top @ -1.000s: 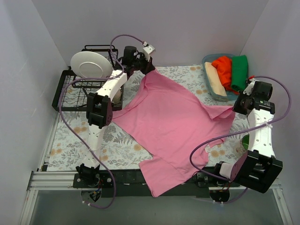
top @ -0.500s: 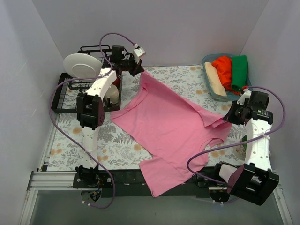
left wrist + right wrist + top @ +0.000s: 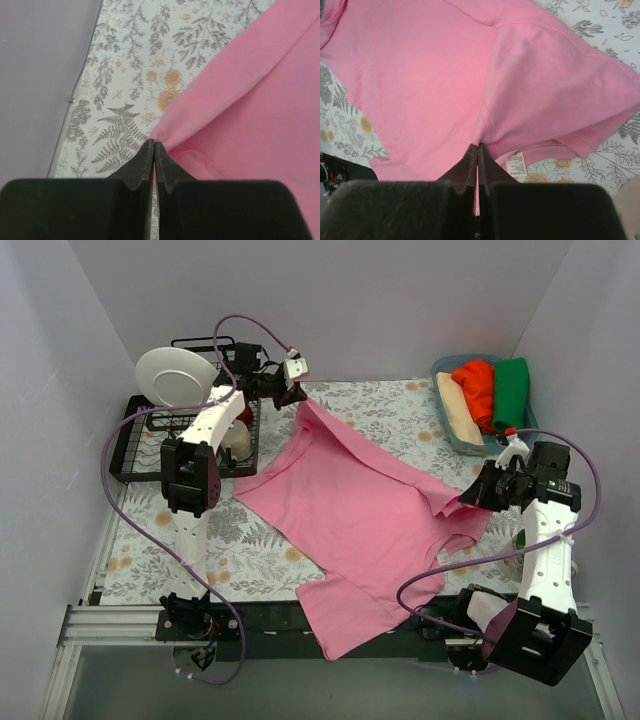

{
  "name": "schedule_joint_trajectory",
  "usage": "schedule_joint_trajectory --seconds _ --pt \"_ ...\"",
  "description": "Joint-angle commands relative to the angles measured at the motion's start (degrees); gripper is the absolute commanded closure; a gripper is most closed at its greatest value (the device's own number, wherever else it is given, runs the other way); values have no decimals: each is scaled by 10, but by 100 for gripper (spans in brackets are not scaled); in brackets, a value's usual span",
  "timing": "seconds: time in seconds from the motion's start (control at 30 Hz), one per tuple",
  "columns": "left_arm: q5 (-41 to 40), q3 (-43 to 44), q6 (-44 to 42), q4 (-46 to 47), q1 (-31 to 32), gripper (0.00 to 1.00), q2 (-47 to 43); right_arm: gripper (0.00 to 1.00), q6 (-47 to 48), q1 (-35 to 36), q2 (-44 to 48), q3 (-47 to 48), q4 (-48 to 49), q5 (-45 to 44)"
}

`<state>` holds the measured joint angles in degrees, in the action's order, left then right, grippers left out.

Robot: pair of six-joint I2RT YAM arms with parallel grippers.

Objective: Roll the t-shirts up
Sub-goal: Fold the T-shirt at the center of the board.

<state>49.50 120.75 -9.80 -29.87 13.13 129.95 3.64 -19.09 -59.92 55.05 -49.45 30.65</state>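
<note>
The pink t-shirt (image 3: 350, 510) is lying spread across the middle of the flower-patterned tabletop (image 3: 150, 550). Its near end is draping over the dark rail between the two arm bases. Both arms are gripping it at once.

The left fingers (image 3: 291, 394) are reaching to the far side, just beside the black wire dish rack (image 3: 135, 440). They are pressing tightly together on a far corner of the pink cloth. From that pinch the fabric is rising off the tabletop in a long folded ridge. A white plate (image 3: 175, 375) is standing on edge in the rack.

The right fingers (image 3: 480, 494) are clamping a bunch of the shirt at its right side, with no gap showing between them. The cloth there is lifting and doubling over itself. In the right wrist view a small white label (image 3: 516, 165) is peeking out from under the raised fold, close to the fingertips.

At the far right corner a blue bin (image 3: 452, 440) is holding three rolled shirts side by side. They are a cream shirt (image 3: 458, 410), a red-orange shirt (image 3: 478, 385) and a green shirt (image 3: 512, 390). The bin is sitting well apart from the pink one.
</note>
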Motion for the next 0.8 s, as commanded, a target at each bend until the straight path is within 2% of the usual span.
schedule_joint_trajectory --seconds 0.0,0.1,0.13,0.17,0.23,0.27,0.37,0.5,0.57,0.63,0.77 --pt "39 -39 -113 -57 -13 100 -67 99 21 10 13 -5 0 61" --pt "49 -20 -198 -131 -19 100 -73 99 29 20 22 -6 -4 96" --pt "51 -11 -227 -181 -20 100 -73 99 33 26 24 -4 -7 102" --pt "50 -5 -284 -206 -21 100 -73 99 36 29 28 -1 -10 107" --pt "25 -2 -344 -263 -24 100 -74 99 34 41 30 4 -25 121" --pt "16 -3 -391 -278 -26 100 -73 99 35 43 29 6 -33 128" --pt "-8 0 -436 -304 -34 100 -68 99 35 47 30 6 -47 140" --pt "-13 3 -454 -316 -37 100 -67 99 31 49 36 5 -57 135" --pt "-12 -10 -458 -312 -36 100 -71 99 57 49 28 6 -101 137" --pt "-12 -29 -443 -286 -36 100 -76 99 83 50 13 -19 -147 131" --pt "-22 -32 -403 -255 -35 100 -71 99 64 61 32 -9 -145 125"
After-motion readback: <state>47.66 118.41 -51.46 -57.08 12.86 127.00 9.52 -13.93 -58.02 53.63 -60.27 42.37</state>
